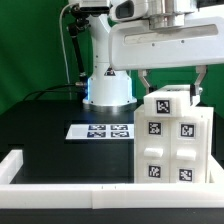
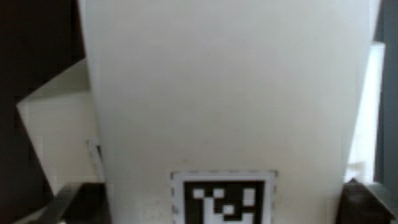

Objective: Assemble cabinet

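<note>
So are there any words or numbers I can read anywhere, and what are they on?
No readable words, numbers or brand names appear in either view.
White blocky plastic cabinet: only black-and-white square tags, patterns rather than letters.
Flat white marker board on the black table: the same kind of tags, no text.
Wrist view: one blurred tag on the white panel, nothing legible.

In the exterior view a white block is between the gripper's fingers, so the jaws are partly open. The arm's upper part is cut off by the picture's edge. In the wrist view the cabinet [image 2: 222,90] is blurred and its tag [image 2: 226,198] is cut off.
</note>
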### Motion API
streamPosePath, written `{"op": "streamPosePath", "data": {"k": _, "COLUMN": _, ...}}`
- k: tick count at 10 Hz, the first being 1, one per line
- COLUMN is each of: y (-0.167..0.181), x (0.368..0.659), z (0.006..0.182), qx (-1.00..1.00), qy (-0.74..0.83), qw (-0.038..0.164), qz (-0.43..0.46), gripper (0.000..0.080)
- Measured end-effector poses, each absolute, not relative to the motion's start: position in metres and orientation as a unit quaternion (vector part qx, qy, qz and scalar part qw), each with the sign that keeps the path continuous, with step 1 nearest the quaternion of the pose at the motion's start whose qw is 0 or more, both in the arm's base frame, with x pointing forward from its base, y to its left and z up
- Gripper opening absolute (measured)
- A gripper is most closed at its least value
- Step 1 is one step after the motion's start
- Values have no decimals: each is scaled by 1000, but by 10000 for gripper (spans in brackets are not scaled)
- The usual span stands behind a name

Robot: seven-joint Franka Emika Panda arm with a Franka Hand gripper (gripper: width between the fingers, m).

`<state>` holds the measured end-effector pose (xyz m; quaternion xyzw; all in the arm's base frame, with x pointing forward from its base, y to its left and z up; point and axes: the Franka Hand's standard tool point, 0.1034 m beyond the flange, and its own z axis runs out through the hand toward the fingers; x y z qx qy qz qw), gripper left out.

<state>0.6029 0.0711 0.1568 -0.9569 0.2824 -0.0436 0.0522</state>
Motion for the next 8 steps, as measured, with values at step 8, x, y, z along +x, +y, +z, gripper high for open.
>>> {"op": "streamPosePath", "data": {"k": 8, "y": 77, "x": 593, "z": 156, "qx": -830, "qy": 553, "qw": 68, "qz": -18, "gripper": 554}}
